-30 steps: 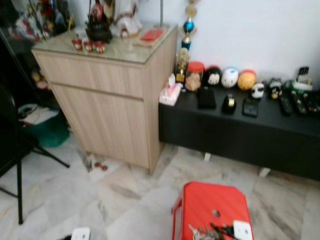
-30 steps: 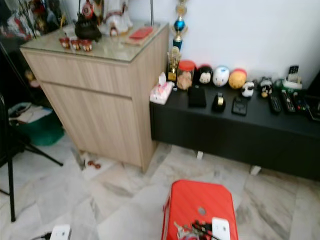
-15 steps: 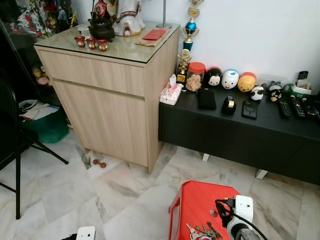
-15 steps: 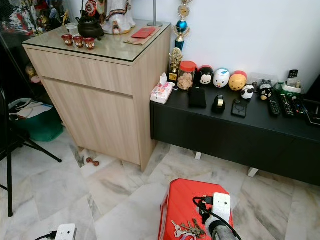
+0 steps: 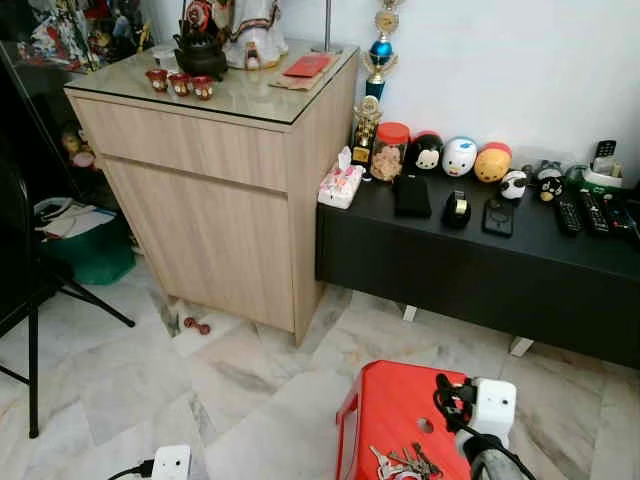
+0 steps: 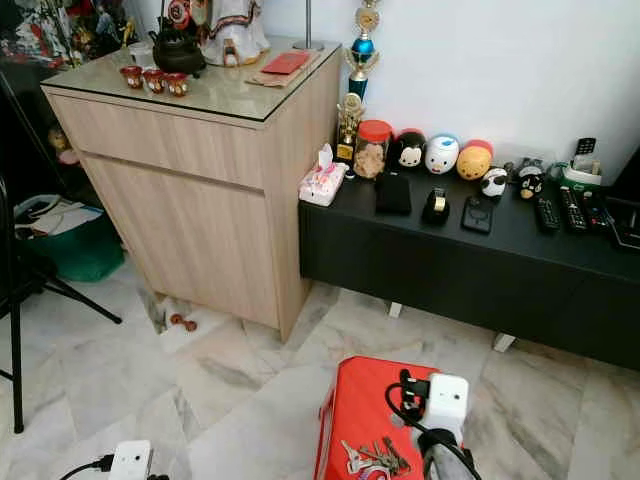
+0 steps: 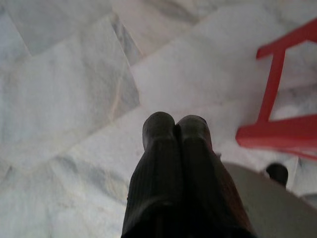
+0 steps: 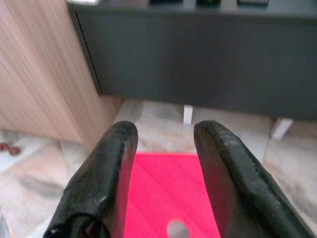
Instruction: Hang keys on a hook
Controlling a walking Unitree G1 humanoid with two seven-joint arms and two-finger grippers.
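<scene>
A bunch of keys (image 5: 401, 464) lies on the near part of a red plastic stool (image 5: 398, 403), close to the bottom edge of the eye views. My right arm's white wrist box (image 5: 493, 407) hovers over the stool's right side, just right of the keys. In the right wrist view my right gripper (image 8: 164, 135) is open, its black fingers (image 8: 112, 163) spread above the stool top (image 8: 163, 188), with nothing between them. My left gripper (image 7: 175, 125) is shut and empty, hanging low over the marble floor beside a stool leg (image 7: 273, 89).
A tall wooden cabinet (image 5: 222, 170) stands at the back left. A low black bench (image 5: 470, 262) along the wall carries toys, jars and remotes. A black chair leg (image 5: 32, 340) and a green basket (image 5: 88, 256) are at the left. Open marble floor (image 5: 230, 390) lies between.
My right wrist has come up and forward over the red stool, from the bottom edge to beside the keys. The view has sharpened and shifted slightly. The keys lie as before.
</scene>
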